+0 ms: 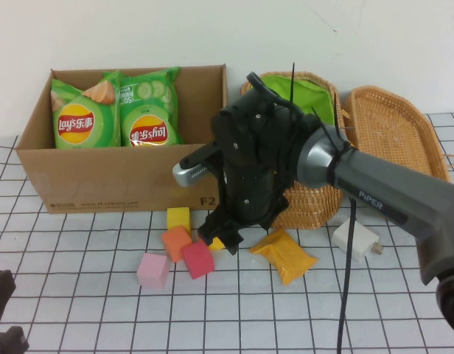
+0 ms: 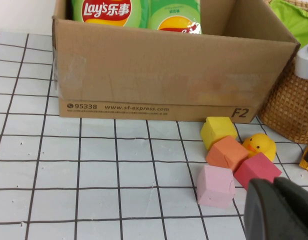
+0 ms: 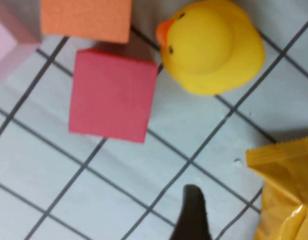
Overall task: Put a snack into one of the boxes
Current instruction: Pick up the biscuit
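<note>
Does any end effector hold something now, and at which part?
Nothing is held. The right end effector hangs open above the rubber duck and yellow snack packet; the left end effector is shut, empty.

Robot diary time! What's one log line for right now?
right gripper: open, above rubber duck | yellow snack packet: on table, not held | left gripper: shut, parked near-left | cardboard box: two chip bags

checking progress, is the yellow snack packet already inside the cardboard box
No, the yellow snack packet lies on the table in front of the wicker basket, outside the cardboard box.
</note>
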`<action>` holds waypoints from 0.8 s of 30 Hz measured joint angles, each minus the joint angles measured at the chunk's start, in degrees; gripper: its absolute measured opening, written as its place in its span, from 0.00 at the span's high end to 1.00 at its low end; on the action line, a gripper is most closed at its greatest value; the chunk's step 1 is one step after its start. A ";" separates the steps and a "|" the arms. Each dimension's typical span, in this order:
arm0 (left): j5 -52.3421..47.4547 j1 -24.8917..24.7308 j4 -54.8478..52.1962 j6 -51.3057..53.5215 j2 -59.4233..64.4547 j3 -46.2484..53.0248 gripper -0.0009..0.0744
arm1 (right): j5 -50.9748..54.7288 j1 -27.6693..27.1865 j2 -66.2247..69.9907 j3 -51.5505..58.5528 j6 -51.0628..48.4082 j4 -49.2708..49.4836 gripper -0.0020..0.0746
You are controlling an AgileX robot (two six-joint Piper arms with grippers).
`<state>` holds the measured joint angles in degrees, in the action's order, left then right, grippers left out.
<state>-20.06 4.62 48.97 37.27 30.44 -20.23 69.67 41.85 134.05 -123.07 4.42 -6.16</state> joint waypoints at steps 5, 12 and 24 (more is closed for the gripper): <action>-0.10 0.00 0.04 0.42 0.00 0.00 0.99 | 0.00 0.79 -3.69 4.86 0.00 -1.34 0.29; -0.10 0.00 0.71 0.92 0.00 0.00 0.99 | -5.11 1.01 -14.60 22.38 2.80 -4.83 0.29; -0.21 0.00 0.84 1.63 0.00 0.00 0.99 | -29.46 0.78 -21.29 41.38 4.32 -4.27 0.29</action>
<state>-20.27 4.62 49.81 38.89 30.44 -20.23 40.21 42.63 112.77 -81.69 8.74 -10.43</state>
